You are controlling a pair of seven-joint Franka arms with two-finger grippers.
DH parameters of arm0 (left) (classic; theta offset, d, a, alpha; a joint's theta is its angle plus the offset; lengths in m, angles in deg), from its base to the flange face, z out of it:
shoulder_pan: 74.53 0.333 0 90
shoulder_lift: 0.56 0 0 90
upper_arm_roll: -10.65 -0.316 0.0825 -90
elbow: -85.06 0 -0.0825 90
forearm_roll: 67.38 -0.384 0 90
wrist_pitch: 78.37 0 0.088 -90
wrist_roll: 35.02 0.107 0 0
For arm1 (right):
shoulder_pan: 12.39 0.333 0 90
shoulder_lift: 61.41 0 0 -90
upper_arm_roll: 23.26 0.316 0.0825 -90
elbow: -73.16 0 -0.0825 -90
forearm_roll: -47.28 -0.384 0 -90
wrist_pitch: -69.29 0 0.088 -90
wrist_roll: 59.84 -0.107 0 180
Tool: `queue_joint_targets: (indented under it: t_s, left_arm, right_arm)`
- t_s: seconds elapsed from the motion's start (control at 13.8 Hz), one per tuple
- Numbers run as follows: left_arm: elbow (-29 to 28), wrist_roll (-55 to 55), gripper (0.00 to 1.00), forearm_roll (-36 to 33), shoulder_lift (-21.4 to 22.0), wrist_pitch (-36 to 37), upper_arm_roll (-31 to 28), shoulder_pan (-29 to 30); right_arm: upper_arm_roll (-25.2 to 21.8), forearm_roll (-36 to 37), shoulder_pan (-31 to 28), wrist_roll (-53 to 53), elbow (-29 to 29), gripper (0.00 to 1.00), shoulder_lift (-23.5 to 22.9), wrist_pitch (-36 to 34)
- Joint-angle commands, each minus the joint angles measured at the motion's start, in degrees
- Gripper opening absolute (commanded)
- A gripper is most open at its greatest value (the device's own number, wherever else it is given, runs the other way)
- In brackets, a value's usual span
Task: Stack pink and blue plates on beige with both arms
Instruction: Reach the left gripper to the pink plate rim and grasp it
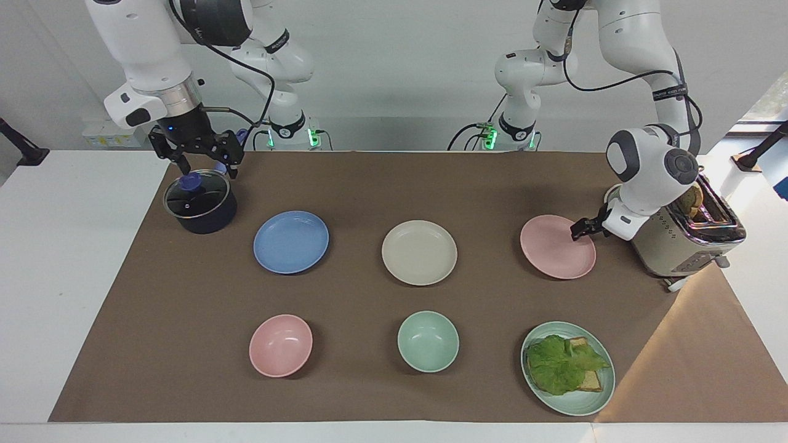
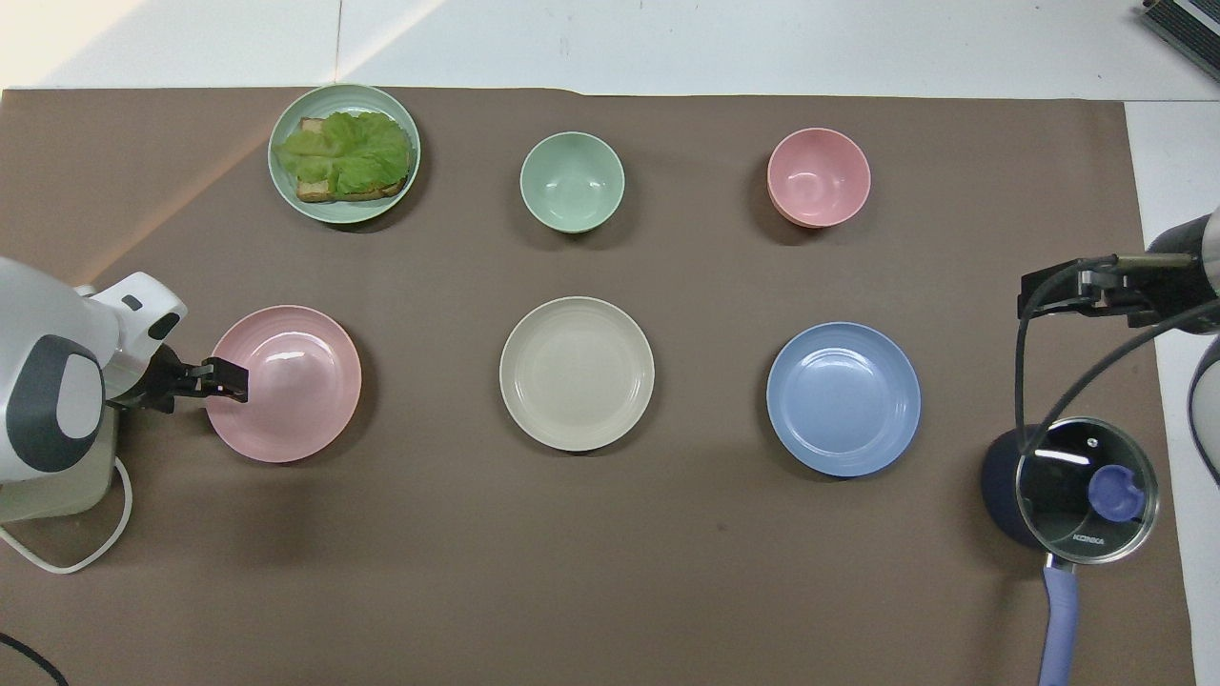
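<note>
Brown paper covers the tabletop. One pink plate [image 1: 557,247], one beige plate [image 1: 419,252] and one blue plate [image 1: 290,241] sit in a row, beige between, so each arm gets its own. My left gripper [image 1: 579,229] has its fingers spread at the pink rim; my right gripper [image 1: 201,161] waits spread high up, to the side of one lidded pot [image 1: 200,202]. Two bowls farther out.

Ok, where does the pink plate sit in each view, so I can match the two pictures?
Facing view: the pink plate lies toward the picture's right, beside the toaster, with the left gripper at its rim.
Overhead view: the pink plate lies toward the picture's left, the left gripper at its edge.
Shared landmark: the beige plate, mid-table in both, beside the pink plate.
</note>
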Motion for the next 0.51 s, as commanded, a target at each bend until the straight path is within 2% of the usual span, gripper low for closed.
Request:
queue_joint_targets:
  t_s: [0.0, 0.15, 0.22, 0.29, 0.44]
  left_arm:
    - [-2.3, -1.1, 1.0, -0.1, 0.9, -1.4, 0.4, 0.5]
    - [-2.3, -4.2, 0.33, -0.1, 0.9, -1.1, 0.5, 0.3]
    - [-2.4, -5.0, 0.22, -0.1, 0.9, -1.2, 0.5, 0.1]
    - [-2.4, -5.1, 0.18, -0.1, 0.9, -1.2, 0.5, -0.1]
    - [-2.6, -5.2, 0.0, -0.1, 1.0, -0.9, 0.5, -0.1]
  right_arm:
    - [0.2, -0.7, -0.7, -0.4, 1.4, 1.0, 1.1, 0.3]
    - [0.2, -0.7, -0.7, -0.4, 1.4, 1.0, 1.1, 0.4]
    - [0.2, -0.7, -0.7, -0.4, 1.3, 1.0, 1.1, 0.4]
    - [0.2, -0.7, -0.7, -0.4, 1.4, 1.0, 1.1, 0.4]
    - [0.2, -0.7, -0.7, -0.4, 1.4, 1.0, 1.1, 0.3]
